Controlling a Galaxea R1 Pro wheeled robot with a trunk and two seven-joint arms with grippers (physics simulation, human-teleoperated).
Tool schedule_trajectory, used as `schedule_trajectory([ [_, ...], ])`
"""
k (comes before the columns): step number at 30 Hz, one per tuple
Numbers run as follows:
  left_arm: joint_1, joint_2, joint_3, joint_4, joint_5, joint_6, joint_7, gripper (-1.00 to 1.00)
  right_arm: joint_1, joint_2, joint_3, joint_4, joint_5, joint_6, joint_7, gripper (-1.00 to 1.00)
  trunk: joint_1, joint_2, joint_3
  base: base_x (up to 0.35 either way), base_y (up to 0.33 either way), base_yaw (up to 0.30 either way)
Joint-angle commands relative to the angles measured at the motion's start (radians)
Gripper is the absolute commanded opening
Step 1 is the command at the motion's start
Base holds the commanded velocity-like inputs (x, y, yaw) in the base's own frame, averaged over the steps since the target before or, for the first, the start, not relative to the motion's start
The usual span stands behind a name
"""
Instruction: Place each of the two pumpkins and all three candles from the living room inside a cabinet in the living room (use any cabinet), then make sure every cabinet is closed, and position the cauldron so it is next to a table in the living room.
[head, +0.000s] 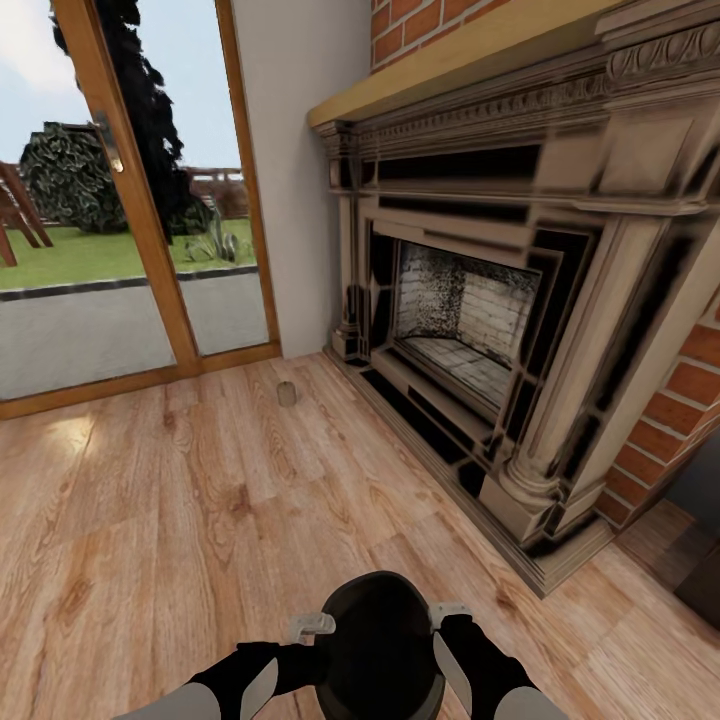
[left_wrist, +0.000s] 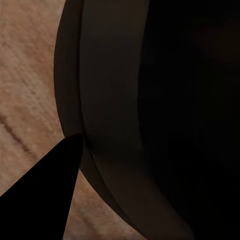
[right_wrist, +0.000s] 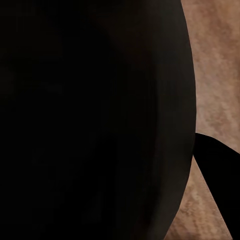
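Note:
The matte black cauldron hangs low at the front of the head view, between my two arms, above the wooden floor. My left gripper sits at its left rim and my right gripper at its right rim, each shut on the pot. In the left wrist view the cauldron looms close, with one dark finger outside its wall. The right wrist view shows the cauldron and one finger. A single beige-grey candle stands on the floor ahead, near the wall corner. The pumpkins are out of view.
A large ornate fireplace with brick surround takes up the right side, its plinth jutting onto the floor. A wood-framed glass door to the garden stands at the left. Something dark shows at the right edge. Bare floorboards lie ahead.

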Motion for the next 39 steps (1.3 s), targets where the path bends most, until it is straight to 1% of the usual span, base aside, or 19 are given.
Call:
schedule_trajectory([
  [1,0.000,0.001,-0.012,-0.001,0.003,0.006,-0.001,-1.00,0.000,-0.001,0.002,-0.001,0.009,0.007,-0.008,-1.00,0.000,0.000,-0.001,0.000,0.000,0.000],
  [23,0.000,0.002,-0.012,-0.001,0.003,0.008,0.001,-1.00,0.000,0.000,0.002,-0.002,0.009,0.007,-0.008,-1.00,0.000,0.000,-0.001,0.000,0.000,0.000],
  [39,0.000,0.004,-0.012,-0.001,0.003,0.008,0.001,-1.00,0.000,0.001,0.002,-0.005,0.009,0.004,-0.005,-1.00,-0.007,0.004,0.061,0.000,0.000,0.000],
])
